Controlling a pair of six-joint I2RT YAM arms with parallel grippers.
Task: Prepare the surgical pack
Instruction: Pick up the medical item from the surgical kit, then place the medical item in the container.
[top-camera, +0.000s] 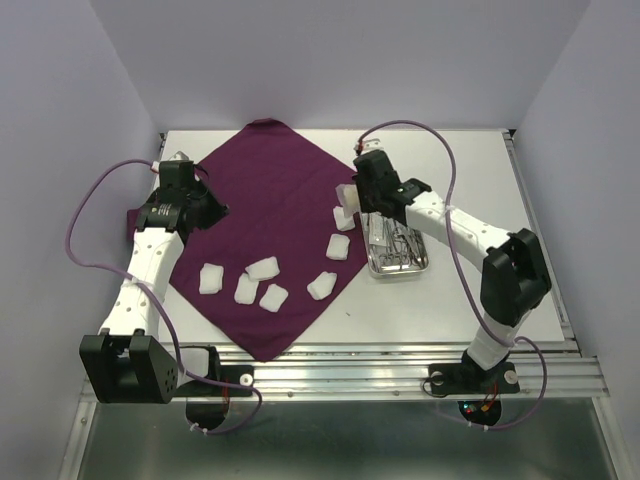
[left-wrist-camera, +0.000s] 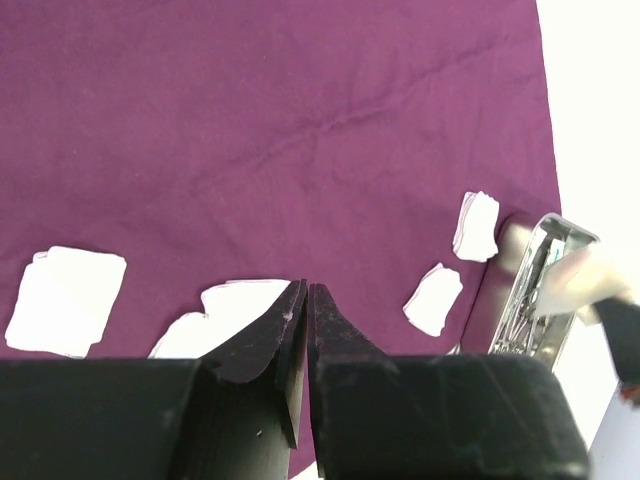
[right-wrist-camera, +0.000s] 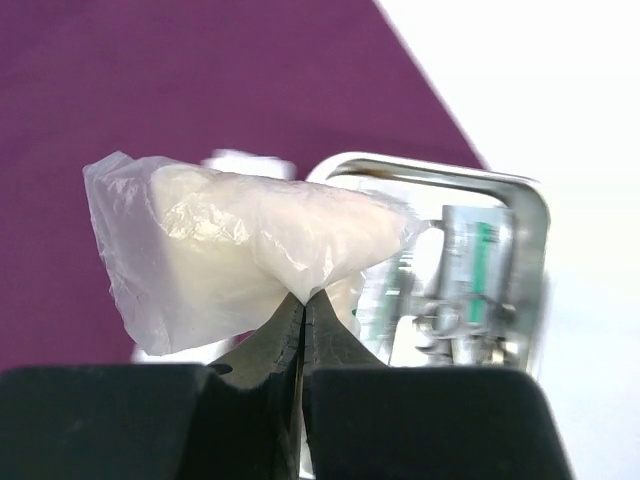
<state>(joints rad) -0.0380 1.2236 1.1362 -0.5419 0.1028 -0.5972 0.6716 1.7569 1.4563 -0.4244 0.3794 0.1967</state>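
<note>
The dark purple cloth (top-camera: 270, 190) lies spread as a diamond on the white table. Several white gauze pads (top-camera: 262, 267) are scattered over its near half. Off the cloth's right corner stands the steel tray (top-camera: 400, 272), with thin metal instruments (top-camera: 398, 245) inside it. My right gripper (top-camera: 350, 208) hangs over the tray's left end, shut on a clear plastic packet (right-wrist-camera: 240, 240) with white gauze inside. Behind the packet is the tray (right-wrist-camera: 440, 175). My left gripper (top-camera: 212, 210) is at the cloth's left edge. Its jaws (left-wrist-camera: 307, 287) are together, and nothing shows between them.
In the left wrist view, gauze pads (left-wrist-camera: 65, 300) lie on the cloth (left-wrist-camera: 280, 120) and the tray (left-wrist-camera: 500, 280) is at the right. Lilac walls close in the table at the back and both sides. Purple cables loop over each arm.
</note>
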